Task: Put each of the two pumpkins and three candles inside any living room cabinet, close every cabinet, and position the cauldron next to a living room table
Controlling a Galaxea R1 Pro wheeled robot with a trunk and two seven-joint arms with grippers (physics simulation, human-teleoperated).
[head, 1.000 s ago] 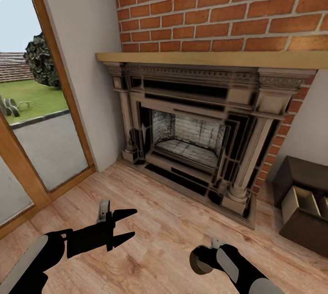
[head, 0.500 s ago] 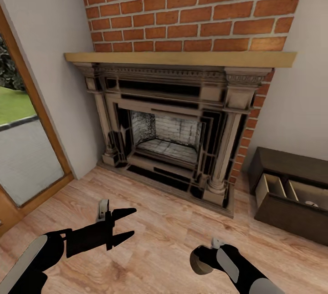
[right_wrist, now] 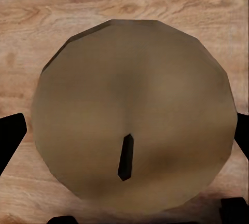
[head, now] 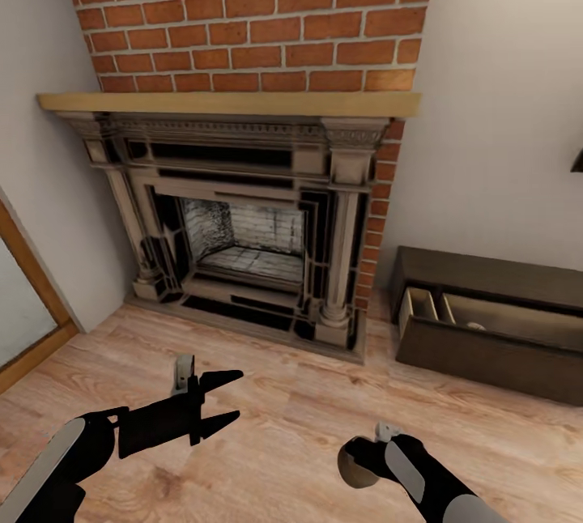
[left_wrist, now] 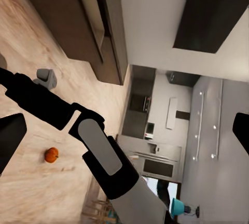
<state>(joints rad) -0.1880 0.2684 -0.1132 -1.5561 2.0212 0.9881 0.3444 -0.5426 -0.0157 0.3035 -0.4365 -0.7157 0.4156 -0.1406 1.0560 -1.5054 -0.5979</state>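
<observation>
Ahead, the brick fireplace (head: 243, 207) fills twelve o'clock, the cabinet (head: 494, 321) sits at two with drawers open, the left tool (head: 229, 401) hangs spread and empty, and the right tool (head: 356, 462) grips a candle (right_wrist: 132, 115).

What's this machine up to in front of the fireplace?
A two-armed robot is tidying a living room. Its right pincer grips a stubby candle, while the left pincer hangs open and empty. To the right of the brick fireplace, a low dark cabinet stands with a drawer pulled open. A small orange pumpkin lies on the wooden floor.
</observation>
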